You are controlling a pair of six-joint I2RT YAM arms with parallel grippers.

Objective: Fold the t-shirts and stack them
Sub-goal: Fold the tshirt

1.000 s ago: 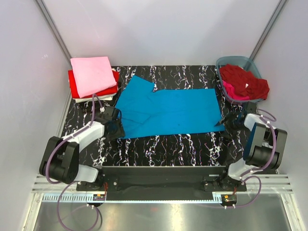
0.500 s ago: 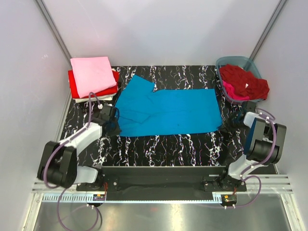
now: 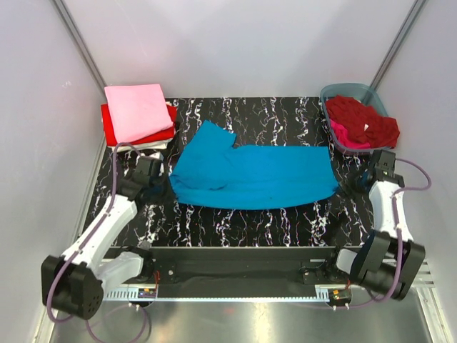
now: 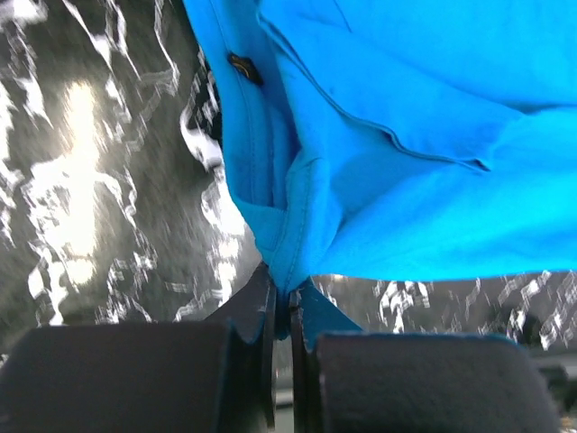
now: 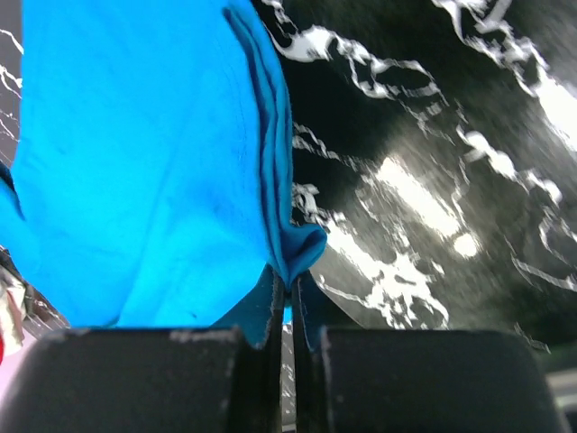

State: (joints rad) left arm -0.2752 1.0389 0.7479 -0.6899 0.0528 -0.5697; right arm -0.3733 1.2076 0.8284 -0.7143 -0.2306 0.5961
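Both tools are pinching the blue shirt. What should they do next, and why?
Probably draw the near edge toward the front together and let go, laying the turquoise t-shirt down flat. The left tool and right tool each pinch one end of it, and it lies long across the table.

- The table top (image 3: 285, 214) is black with irregular white marble-like veining. It fills the middle of the enclosure.
- Plain pale walls (image 3: 235, 43) enclose the table at the back and on both sides.
- A grey metal strut (image 3: 77, 43) runs down the left rear corner. A second strut (image 3: 395, 44) mirrors it on the right.
- A black bar (image 3: 235, 256) and a pale metal rail (image 3: 243, 296) span the near edge.
- Brushed metal sheet (image 3: 235, 321) lies below the rail.
- Overhead light produces bright glare patches (image 5: 406, 180) on the glossy table top.
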